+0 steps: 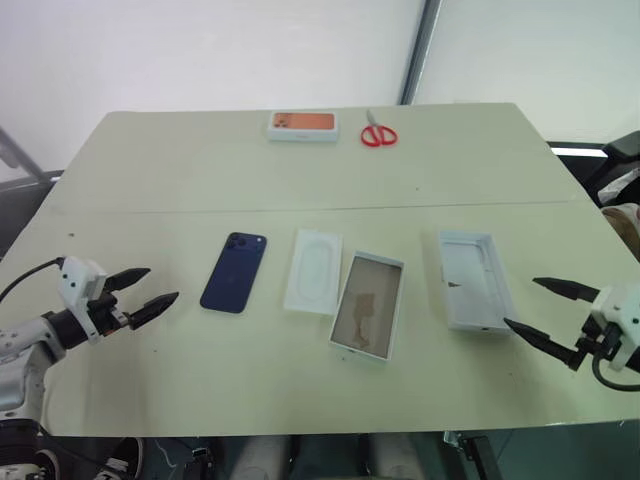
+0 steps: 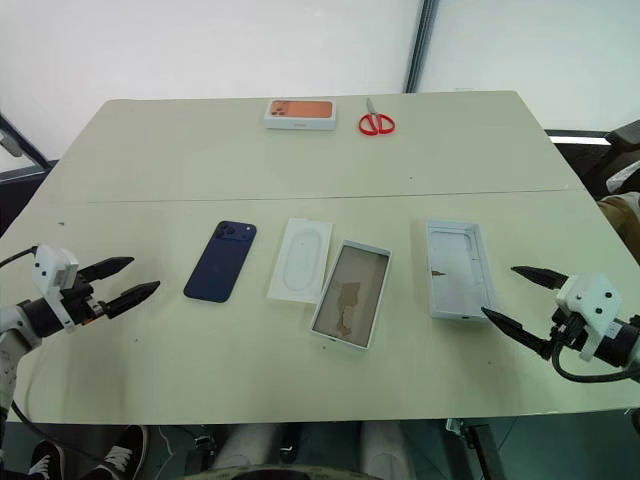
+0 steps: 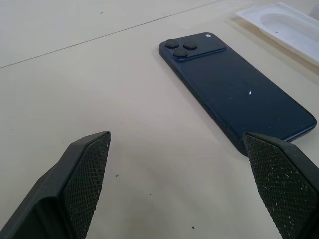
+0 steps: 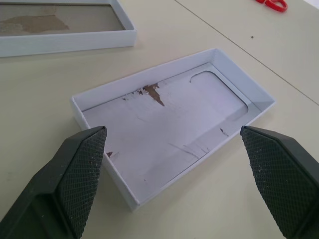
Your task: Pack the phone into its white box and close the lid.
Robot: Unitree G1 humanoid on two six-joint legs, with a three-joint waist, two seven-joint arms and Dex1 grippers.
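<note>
On the table (image 1: pixel 150 180), both grippers (left (image 1: pixel 140 295), right (image 1: pixel 545 307)) gape empty beside phone (image 1: pixel 233 272) and lid (image 1: pixel 474 281).

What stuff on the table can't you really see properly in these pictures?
- The phone lies back up, so its screen is hidden against the table.
- The orange-topped box at the far edge is too small in the head views to read any print.
- The liner is cut off by the left wrist view's edge.
- The white box is partly covered by a finger in the right wrist view.
- The scissors: too small to tell whether the blades are shut.
</note>
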